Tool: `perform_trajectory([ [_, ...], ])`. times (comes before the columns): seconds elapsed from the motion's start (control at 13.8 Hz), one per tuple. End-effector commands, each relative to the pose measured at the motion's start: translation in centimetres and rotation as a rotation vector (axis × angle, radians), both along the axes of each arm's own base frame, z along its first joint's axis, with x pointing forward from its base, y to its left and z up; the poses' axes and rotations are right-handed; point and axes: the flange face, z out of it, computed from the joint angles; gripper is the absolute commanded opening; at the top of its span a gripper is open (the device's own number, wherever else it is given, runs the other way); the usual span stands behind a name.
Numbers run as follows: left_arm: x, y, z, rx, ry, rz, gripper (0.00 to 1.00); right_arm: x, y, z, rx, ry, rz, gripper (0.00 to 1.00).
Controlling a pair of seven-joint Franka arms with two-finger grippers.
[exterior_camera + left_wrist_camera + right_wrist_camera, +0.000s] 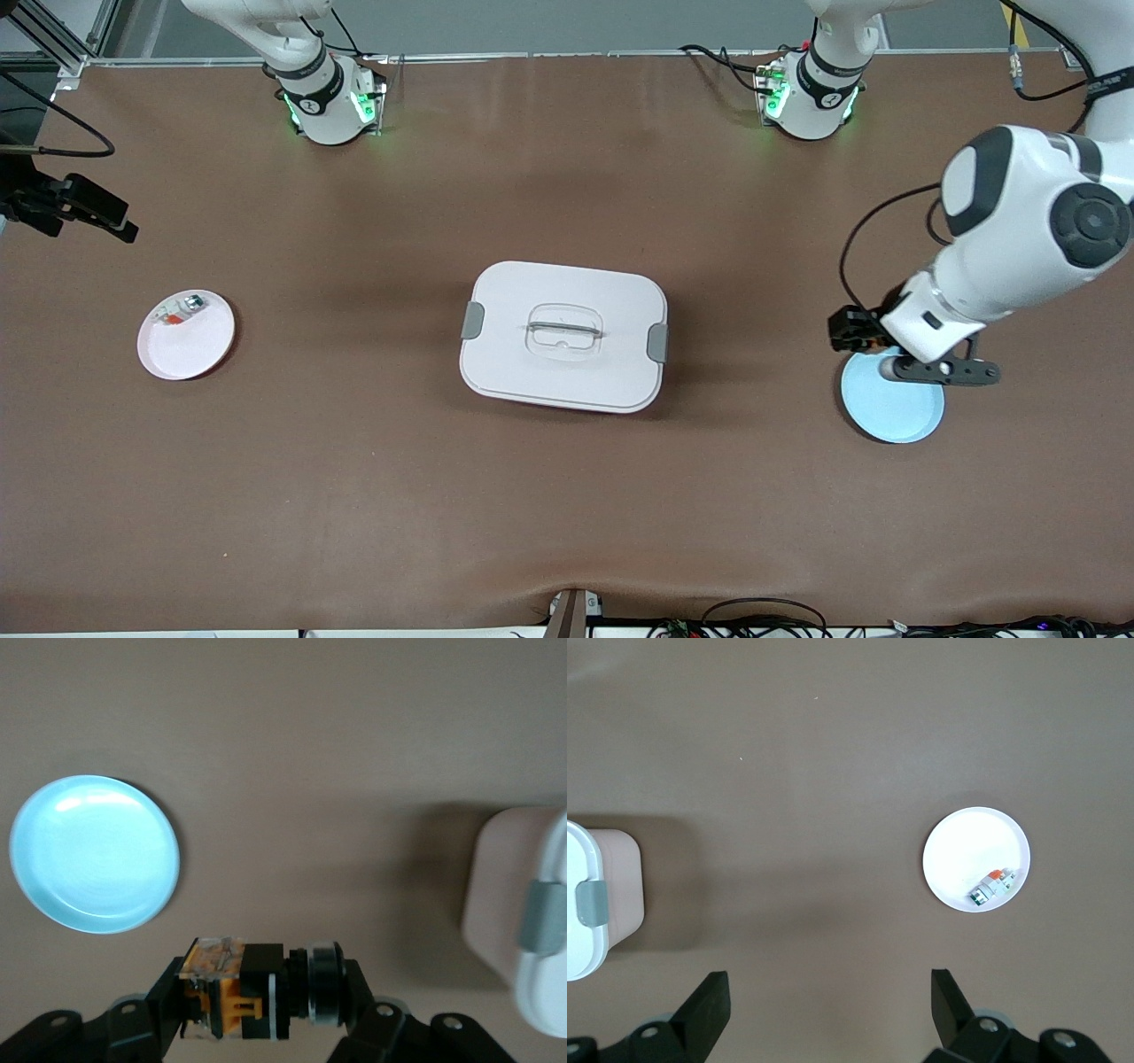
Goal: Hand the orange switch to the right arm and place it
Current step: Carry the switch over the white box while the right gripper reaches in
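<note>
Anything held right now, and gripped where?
Left hand holds the orange switch, fingers clamped on its two ends, above the blue plate. Right hand is open, empty.

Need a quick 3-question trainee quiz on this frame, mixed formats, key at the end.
1. True or false: the left end effector is shut on the orange switch.
2. Multiple choice: the left end effector hangs over which item? A) the white lidded box B) the blue plate C) the white plate
3. Fill in: the right end effector, over bare table between the white lidded box and the white plate, has its fingers ____.

Key:
1. True; the switch sits clamped between the fingers in the left wrist view.
2. B; it is over the blue plate's edge in the front view.
3. Open; nothing is between them.
</note>
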Motion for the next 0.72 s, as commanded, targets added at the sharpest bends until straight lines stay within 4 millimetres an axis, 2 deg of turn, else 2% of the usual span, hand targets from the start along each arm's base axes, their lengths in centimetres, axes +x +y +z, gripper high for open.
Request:
perform_trajectory([
  [0.0,-1.4,-6.1,2.5,-0.044,0.000,0.088,0.00,1.7,-0.5,-1.0,-0.008,0.019,-0.015,1.00],
  [0.22,-2.5,-14.4,3.7,-0.110,0.017,0.142,0.00,2.7,-1.0,-2.4,-0.015,0.025,-0.017,1.00],
  [0.36,-4.5,-20.3,2.8,-0.124,0.056,0.184,0.00,2.9,-0.9,-2.7,-0.021,0.027,-0.016,1.00],
  [0.51,-5.3,-24.2,2.8,-0.154,0.080,0.231,0.00,3.0,-1.3,-2.6,-0.034,0.015,-0.017,1.00],
  [0.65,-6.3,-27.7,3.3,-0.183,0.098,0.268,0.00,3.1,-0.7,-2.5,-0.051,0.006,0.009,1.00],
])
